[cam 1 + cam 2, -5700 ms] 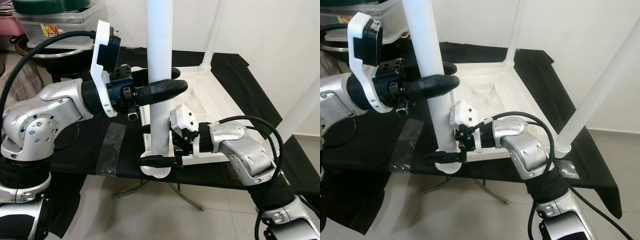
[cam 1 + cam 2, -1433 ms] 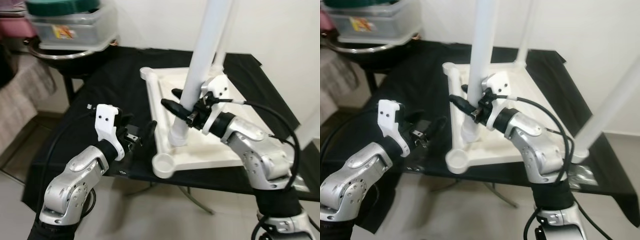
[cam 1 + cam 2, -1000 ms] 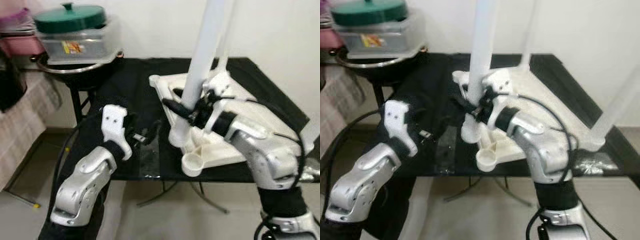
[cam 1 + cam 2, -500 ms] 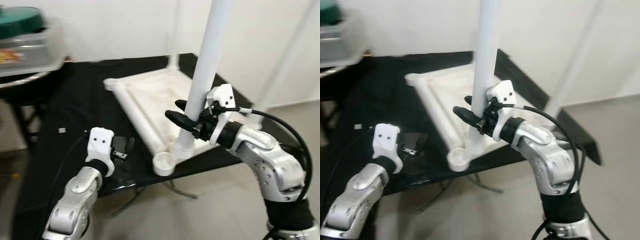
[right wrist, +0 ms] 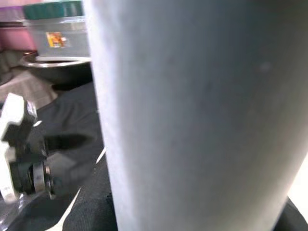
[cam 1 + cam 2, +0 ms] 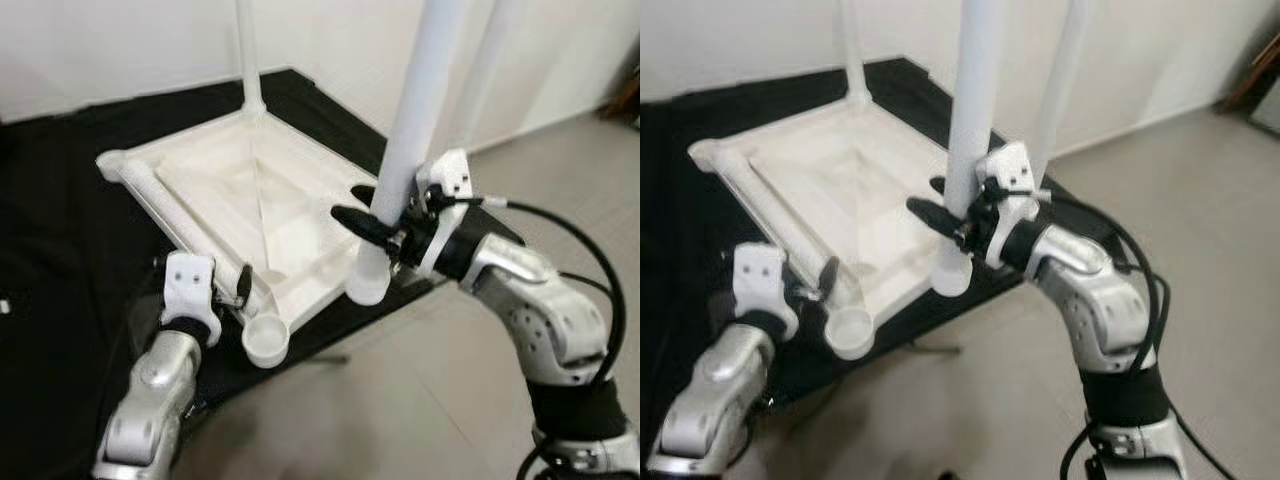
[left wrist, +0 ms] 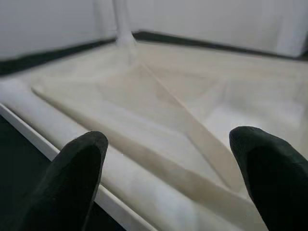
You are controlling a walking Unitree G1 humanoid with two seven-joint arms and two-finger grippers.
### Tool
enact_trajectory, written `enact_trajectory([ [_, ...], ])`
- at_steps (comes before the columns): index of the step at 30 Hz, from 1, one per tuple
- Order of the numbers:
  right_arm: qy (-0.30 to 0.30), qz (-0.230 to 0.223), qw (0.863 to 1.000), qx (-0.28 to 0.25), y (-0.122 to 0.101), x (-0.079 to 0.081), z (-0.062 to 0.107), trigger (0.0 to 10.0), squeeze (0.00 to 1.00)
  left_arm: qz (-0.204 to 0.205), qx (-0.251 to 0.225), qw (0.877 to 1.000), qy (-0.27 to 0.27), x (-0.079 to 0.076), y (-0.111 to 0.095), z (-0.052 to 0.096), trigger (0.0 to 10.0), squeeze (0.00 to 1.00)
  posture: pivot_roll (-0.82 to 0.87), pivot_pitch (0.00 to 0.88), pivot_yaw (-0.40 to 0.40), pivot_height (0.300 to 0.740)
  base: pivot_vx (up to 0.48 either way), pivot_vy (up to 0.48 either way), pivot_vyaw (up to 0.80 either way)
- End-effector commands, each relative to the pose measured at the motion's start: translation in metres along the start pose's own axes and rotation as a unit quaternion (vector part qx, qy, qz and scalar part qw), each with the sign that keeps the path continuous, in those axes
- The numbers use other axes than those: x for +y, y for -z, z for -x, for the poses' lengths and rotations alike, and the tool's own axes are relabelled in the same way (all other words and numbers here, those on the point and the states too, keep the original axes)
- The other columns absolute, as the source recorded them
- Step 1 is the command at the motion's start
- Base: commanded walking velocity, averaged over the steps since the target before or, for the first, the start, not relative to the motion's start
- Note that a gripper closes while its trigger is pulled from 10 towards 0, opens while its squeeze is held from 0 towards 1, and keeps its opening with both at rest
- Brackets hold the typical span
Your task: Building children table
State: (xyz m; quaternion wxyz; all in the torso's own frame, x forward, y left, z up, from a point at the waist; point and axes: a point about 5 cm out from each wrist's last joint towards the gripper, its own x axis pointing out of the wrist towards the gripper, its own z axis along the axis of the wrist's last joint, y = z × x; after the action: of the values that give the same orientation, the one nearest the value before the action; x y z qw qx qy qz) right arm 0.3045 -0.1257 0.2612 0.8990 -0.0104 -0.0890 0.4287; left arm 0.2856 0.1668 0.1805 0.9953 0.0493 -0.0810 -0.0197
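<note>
Your right gripper (image 6: 368,210) is clamped around the white table leg (image 6: 415,130), which is held upright, loose, by the tabletop's (image 6: 250,205) 4 o'clock edge. Your left gripper (image 7: 168,159) hovers spread wide, holding nothing, beside the 7 o'clock corner socket (image 6: 265,340).

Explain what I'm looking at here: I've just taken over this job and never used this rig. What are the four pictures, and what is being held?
The two wide pictures come from the robot's head, looking down; the other two come from cameras on its wrists. The silver arms are the robot's own. A white plastic children's table top lies upside down on a black cloth. The right gripper is shut on a white leg that is held upright, loose, by the table's near right edge, and two more legs rise behind. The right wrist picture shows that leg very close up. The left gripper, jaws open, sits beside the near rail, next to an empty leg socket. The left wrist picture looks between its two black fingers across the underside.
</note>
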Motion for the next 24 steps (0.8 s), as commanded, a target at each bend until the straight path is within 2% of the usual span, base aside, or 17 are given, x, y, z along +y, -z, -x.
enact_trajectory([
  [1, -0.014, 0.012, 1.000, -0.019, -0.007, 0.004, -0.004, 10.0, 0.00, -0.010, 0.007, 1.000, -0.011, 0.005, 0.001, 0.002, 10.0, 0.00, 0.07, 0.150, -0.029, 0.740, 0.000, 0.480, 0.00],
  [9, -0.016, 0.013, 0.999, -0.026, -0.008, 0.004, -0.008, 10.0, 0.00, -0.012, -0.024, 1.000, -0.013, 0.007, -0.011, -0.001, 10.0, 0.00, 0.07, 0.144, -0.027, 0.740, 0.000, 0.452, 0.00],
  [16, -0.020, 0.020, 0.999, -0.027, -0.006, 0.002, -0.009, 10.0, 0.00, -0.006, -0.017, 1.000, -0.007, 0.011, -0.011, 0.000, 10.0, 0.00, 0.08, 0.143, -0.023, 0.740, 0.000, 0.000, 0.00],
  [20, -0.023, 0.022, 0.999, -0.031, -0.005, 0.001, -0.010, 10.0, 0.00, -0.019, -0.009, 1.000, -0.010, 0.014, -0.006, 0.002, 10.0, 0.00, 0.08, 0.148, -0.022, 0.740, 0.000, 0.000, 0.00],
  [24, -0.059, 0.008, 0.997, -0.058, -0.009, 0.003, -0.007, 10.0, 0.00, -0.018, 0.011, 1.000, -0.009, 0.010, 0.005, 0.010, 10.0, 0.00, 0.08, 0.157, -0.023, 0.740, 0.000, 0.000, 0.00],
])
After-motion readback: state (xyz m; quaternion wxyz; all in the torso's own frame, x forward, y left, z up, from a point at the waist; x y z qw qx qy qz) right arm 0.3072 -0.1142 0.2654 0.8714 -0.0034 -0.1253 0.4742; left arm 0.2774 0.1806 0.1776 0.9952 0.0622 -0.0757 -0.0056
